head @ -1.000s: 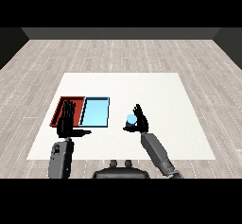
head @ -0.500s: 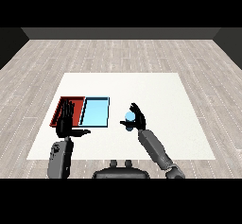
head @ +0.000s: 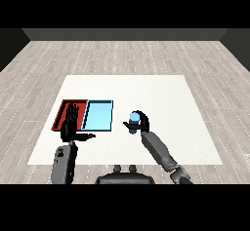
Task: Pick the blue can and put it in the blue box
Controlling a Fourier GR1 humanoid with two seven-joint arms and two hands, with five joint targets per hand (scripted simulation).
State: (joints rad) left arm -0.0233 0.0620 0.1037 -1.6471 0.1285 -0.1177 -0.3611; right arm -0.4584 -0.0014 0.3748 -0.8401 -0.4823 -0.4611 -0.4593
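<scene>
The blue can (head: 133,122) stands upright in my right hand (head: 140,122), whose fingers and thumb curl round it, just right of the light blue tray (head: 98,116). The can is a little off the tray's right edge, near its lower corner. The red tray (head: 65,109) lies against the blue tray's left side. My left hand (head: 71,125) is held up open with straight fingers, in front of the red tray's near part, holding nothing.
Both trays sit on the left half of the white table (head: 156,98). White tabletop stretches to the right and behind the trays. A wooden floor surrounds the table.
My right hand has closed its fingers round the blue can and shifted left toward the light blue tray. The left hand has stayed put.
</scene>
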